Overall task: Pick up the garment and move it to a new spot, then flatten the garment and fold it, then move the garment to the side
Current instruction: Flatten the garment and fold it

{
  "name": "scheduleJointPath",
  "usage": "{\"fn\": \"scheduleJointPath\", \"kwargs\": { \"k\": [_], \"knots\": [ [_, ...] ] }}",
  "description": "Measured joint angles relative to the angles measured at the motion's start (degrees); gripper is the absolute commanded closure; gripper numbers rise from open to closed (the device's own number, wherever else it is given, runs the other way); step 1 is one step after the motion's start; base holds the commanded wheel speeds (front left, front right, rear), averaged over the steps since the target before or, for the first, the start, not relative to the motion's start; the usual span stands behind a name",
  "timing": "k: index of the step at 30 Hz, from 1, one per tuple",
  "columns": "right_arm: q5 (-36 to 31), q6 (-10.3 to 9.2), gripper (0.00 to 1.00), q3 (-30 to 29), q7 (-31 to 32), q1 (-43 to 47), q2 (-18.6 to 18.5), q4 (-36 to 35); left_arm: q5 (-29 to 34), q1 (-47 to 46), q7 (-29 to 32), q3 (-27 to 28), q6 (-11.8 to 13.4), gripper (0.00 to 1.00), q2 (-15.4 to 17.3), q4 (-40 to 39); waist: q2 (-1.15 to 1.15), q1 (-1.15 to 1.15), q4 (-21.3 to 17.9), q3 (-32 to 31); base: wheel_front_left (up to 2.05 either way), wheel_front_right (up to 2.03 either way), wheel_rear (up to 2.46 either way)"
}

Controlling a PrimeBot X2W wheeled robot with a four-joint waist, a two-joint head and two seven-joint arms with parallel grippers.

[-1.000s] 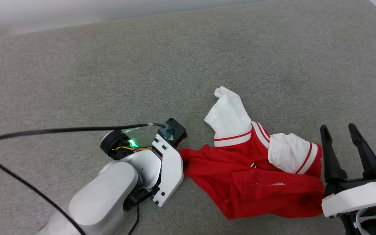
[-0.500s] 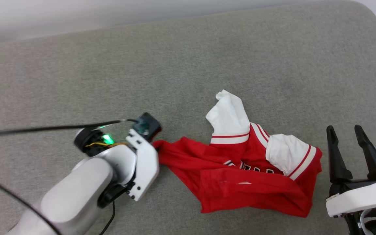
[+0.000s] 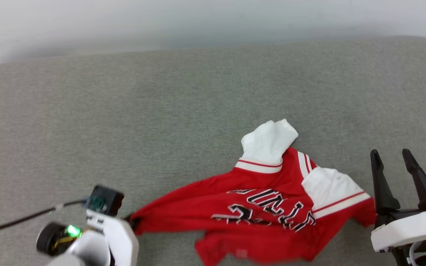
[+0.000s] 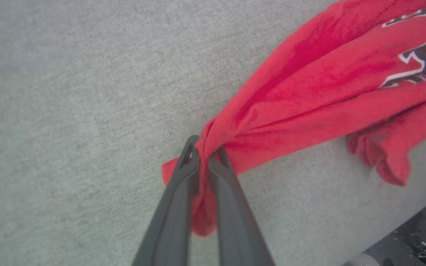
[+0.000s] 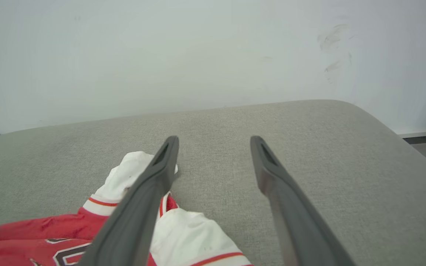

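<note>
Left wrist view: left hand clamped hard on a bunched red corner of the garment. The cloth is squeezed between the two dark fingers, with a loose tuft hanging below the pinch. The garment lies on the grey fabric-covered bench, drawn into a taut ridge from the pinch toward its lettered chest, and the rest is crumpled. The black lettering faces up. Right hand sits just beside the garment's right edge, fingers well apart, holding nothing.

Step judged: the first, pick up and move to a new spot. The grip is made; flattening and folding are not yet begun.

Next move calls for carrying the held corner to a spot with bare bench all round the garment, then letting go. A one-corner hold will probably let the body drag and bunch. The right hand will likely be needed on an opposite corner for spreading.

Count:
- garment: 1
- white sleeves: 2, one at the garment's far edge, one at its right
- hands: 2
- bench: 1
- black cable: 1, beyond the garment's left corner
</note>
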Motion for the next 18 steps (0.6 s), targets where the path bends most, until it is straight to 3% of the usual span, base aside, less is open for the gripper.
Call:
{"fn": "scheduleJointPath", "kwargs": {
  "k": [8,12,14,15,16,18],
  "knots": [
    [-1.01,0.00,0.00,0.55,1.55,1.41,0.01,-0.58,-6.28,13.33,-3.28,3.25,6.91,1.00,-0.01,-3.25,0.00,0.00,3.12,-2.79,0.00,0.00,0.00],
    [-1.16,0.00,0.00,0.80,2.01,1.92,0.00,-0.67,-9.54,18.57,-4.81,4.38,8.04,1.00,-1.15,-2.80,0.00,0.00,3.90,-4.06,0.00,0.00,0.00],
    [-1.20,0.00,0.00,0.80,2.29,2.22,0.00,-0.71,-10.29,19.56,-5.88,4.39,7.32,1.00,-1.65,-2.03,0.00,-0.01,4.10,-4.46,0.00,0.00,0.00],
    [-1.25,0.00,0.00,0.78,2.37,2.22,0.00,-0.77,-10.42,19.57,-6.37,4.41,6.82,0.54,-1.99,-1.83,0.00,0.00,4.17,-4.64,0.00,0.00,0.00],
    [-1.26,0.00,0.00,0.79,2.43,2.24,0.00,-0.82,-10.36,19.51,-6.76,4.33,6.54,0.00,-2.27,-1.71,0.00,-0.01,4.21,-4.83,0.00,0.00,0.00],
    [-1.26,0.00,0.00,0.78,2.56,2.33,0.00,-0.81,-9.62,18.91,-8.05,4.35,6.21,0.00,-2.79,-1.53,0.00,0.00,4.20,-5.27,0.00,0.00,0.00]
  ]
}}
